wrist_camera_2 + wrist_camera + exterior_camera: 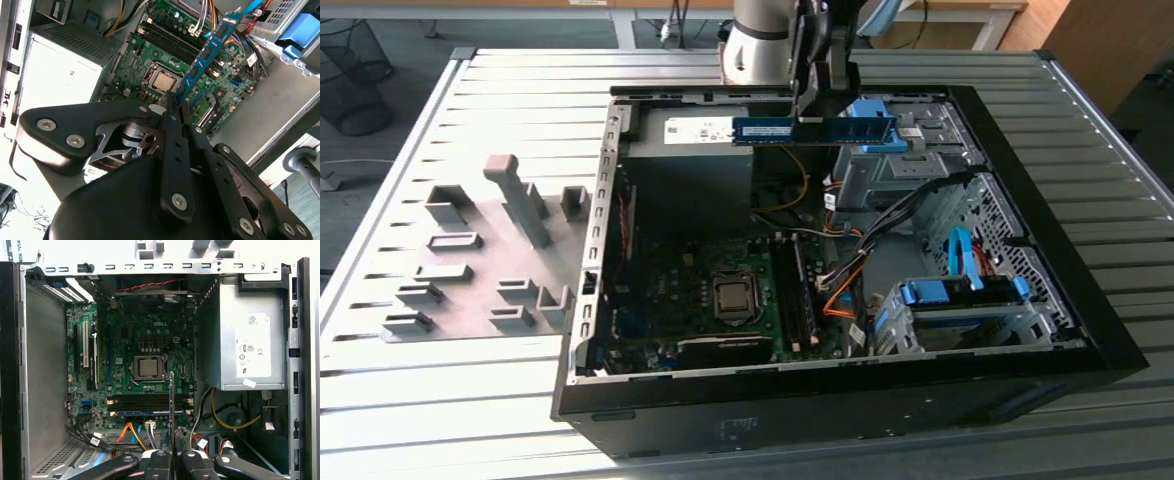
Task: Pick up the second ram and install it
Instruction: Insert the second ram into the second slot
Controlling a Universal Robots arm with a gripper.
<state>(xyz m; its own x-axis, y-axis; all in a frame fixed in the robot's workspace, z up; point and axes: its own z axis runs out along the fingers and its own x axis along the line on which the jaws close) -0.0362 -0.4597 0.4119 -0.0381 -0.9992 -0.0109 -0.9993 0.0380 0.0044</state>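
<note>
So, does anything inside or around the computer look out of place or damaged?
Nothing looks damaged. Only the second ram is out of place: the hand holds it above the open case, not in a slot.

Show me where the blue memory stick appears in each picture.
Exterior view: the second ram is held level above the case's far edge.
Second wrist view: second ram slants out from the gripper over the motherboard.
First wrist view: edge-on thin line above the gripper.
Shared landmark: the processor.
</note>
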